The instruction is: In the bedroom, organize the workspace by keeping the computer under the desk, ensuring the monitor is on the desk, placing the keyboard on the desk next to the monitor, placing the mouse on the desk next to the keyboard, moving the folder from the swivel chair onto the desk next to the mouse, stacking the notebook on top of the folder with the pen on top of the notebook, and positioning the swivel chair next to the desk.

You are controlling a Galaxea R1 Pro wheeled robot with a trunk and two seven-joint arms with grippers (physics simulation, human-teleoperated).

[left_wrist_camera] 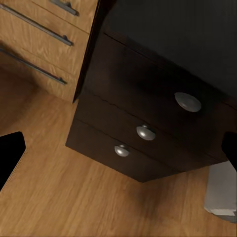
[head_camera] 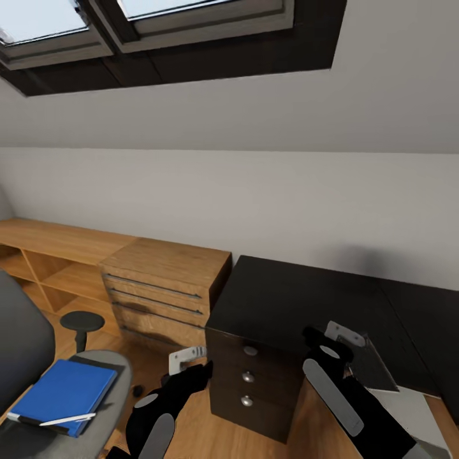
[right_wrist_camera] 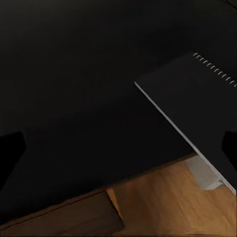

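The folder (head_camera: 64, 389) lies on the swivel chair (head_camera: 29, 357) (pen atop); both arms' fingers spread wide.

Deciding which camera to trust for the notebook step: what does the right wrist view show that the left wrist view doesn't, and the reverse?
Right wrist view alone: a dark spiral-bound notebook lying on the glossy black desk top, its corner over the edge. Left wrist view alone: three dark drawer fronts with round metal knobs and the oak drawer unit with bar handles. Both share the wood-plank floor.
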